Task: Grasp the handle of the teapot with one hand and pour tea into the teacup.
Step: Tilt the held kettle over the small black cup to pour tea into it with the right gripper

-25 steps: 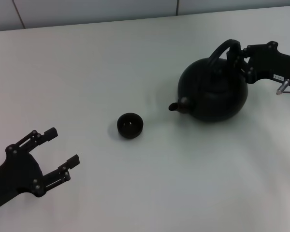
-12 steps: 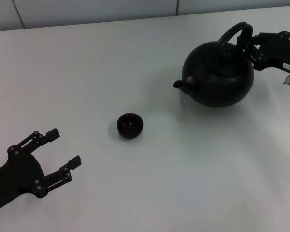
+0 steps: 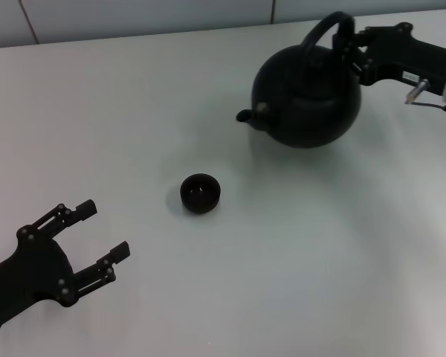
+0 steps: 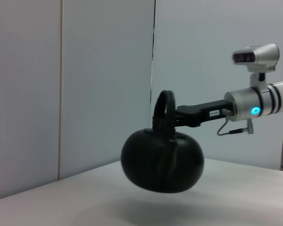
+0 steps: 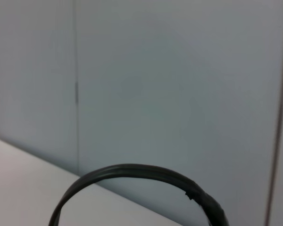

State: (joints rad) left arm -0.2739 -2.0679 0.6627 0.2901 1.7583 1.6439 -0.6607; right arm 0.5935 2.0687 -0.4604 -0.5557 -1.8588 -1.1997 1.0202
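The right claw (image 3: 351, 46), upper right, pinches the thick black arched handle (image 3: 323, 30), holding the round matte-black teapot (image 3: 306, 93) aloft; its spout points lower-left toward the tiny black teacup (image 3: 200, 193) at centre. The left claw (image 3: 97, 235) lies spread, lower left.

Bare table (image 3: 305, 245) surrounds the teacup (image 3: 200, 193); the lifted teapot (image 3: 305, 97) apparently hangs clear beyond it.

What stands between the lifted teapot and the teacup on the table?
Nothing visible does. The right end effector holds the teapot by the handle, clear of the table, and only bare table lies between its spout and the teacup. The left end effector rests open, off to the side.
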